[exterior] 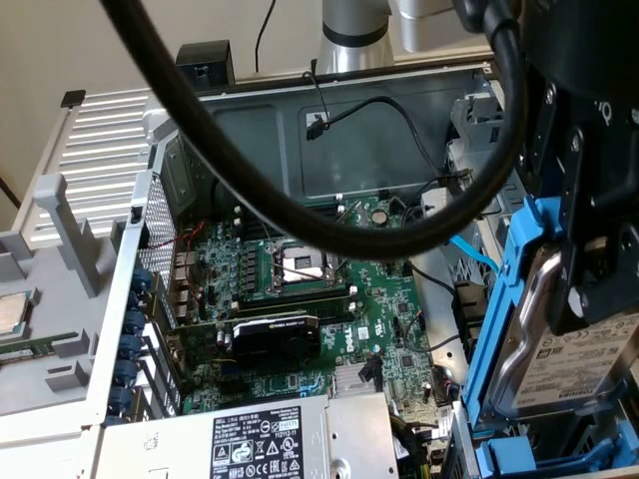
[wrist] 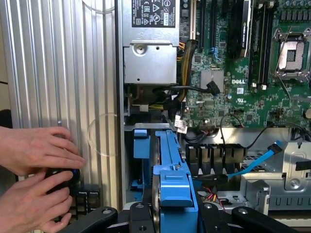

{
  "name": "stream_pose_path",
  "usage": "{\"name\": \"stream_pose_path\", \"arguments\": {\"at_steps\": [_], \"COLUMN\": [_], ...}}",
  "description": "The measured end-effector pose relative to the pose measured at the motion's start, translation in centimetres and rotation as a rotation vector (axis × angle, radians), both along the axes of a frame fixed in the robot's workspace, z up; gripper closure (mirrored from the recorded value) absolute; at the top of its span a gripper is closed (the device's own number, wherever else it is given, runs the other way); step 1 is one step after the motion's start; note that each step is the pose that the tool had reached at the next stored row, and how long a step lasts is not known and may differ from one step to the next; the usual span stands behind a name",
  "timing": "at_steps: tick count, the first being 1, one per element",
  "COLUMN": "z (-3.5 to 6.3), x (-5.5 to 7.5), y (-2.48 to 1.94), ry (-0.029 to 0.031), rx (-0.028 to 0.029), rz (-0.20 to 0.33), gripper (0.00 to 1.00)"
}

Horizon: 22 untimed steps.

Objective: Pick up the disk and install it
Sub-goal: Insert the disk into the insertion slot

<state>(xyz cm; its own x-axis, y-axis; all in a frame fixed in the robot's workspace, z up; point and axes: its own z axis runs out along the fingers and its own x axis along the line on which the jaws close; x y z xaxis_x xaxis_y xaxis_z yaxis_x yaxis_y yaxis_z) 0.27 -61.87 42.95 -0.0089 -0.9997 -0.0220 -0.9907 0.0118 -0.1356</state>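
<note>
Disk, a silver-grey drive with a white label in a blue carrier, stood on edge at the exterior view's right, at the side of the open computer case. The gripper was partly closed and clamped the carrier from both sides. A second blue carrier lay just beside the disk. Farther into the case lay the green motherboard with its processor socket and the power supply. Outside the case, in the wrist view, a person's two hands rested on a small black device.
</note>
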Motion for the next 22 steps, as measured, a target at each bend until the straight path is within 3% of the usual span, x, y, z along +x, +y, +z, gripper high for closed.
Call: {"name": "stream_pose_path", "arguments": {"at_steps": [22], "z": [-0.44], "x": [-0.01], "y": [0.00], "ry": [0.0022], "rx": [-0.0001], "rz": [0.000], "gripper": [0.63]}}
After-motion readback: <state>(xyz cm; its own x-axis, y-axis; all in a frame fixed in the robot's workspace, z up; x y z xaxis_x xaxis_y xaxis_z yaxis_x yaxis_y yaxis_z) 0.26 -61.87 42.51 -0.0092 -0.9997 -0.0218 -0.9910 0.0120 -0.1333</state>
